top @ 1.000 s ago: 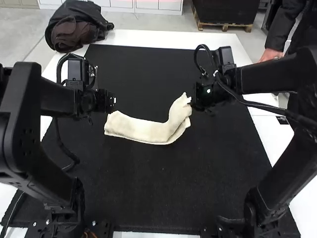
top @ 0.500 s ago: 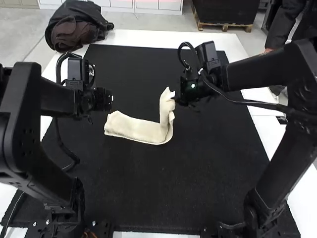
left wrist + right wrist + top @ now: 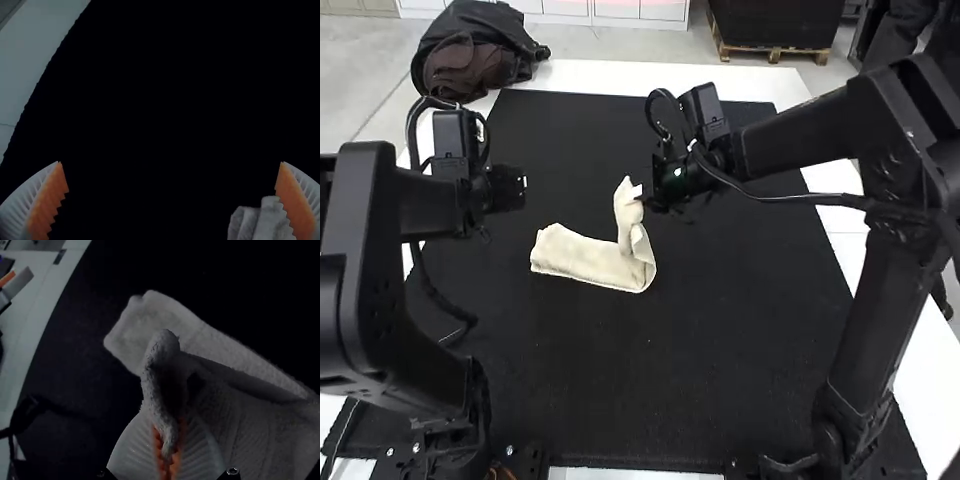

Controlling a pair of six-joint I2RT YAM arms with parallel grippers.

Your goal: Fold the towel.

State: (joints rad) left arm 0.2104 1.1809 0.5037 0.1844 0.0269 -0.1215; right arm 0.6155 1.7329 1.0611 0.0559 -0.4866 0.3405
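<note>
The cream towel (image 3: 582, 258) lies just left of the middle of the high view, a flat strip whose right part bends up into a narrow, crumpled column. Its fabric looks soft and fuzzy, with fine ribbing on one stretch in the right wrist view. The right gripper (image 3: 646, 195) is closed on the raised end, its white ribbed fingers (image 3: 132, 447) pinching a thick fold. The left gripper (image 3: 523, 186), up and to the left of the towel, stands wide apart and grips nothing, orange toothed pads (image 3: 295, 200) facing inward. Beneath the towel is a dark, matte mat (image 3: 650, 370) on a smooth white counter (image 3: 610, 75). In the dim left wrist view, one finger hides part of the towel, which is also cut off by the frame, and the mat's texture cannot be made out.
</note>
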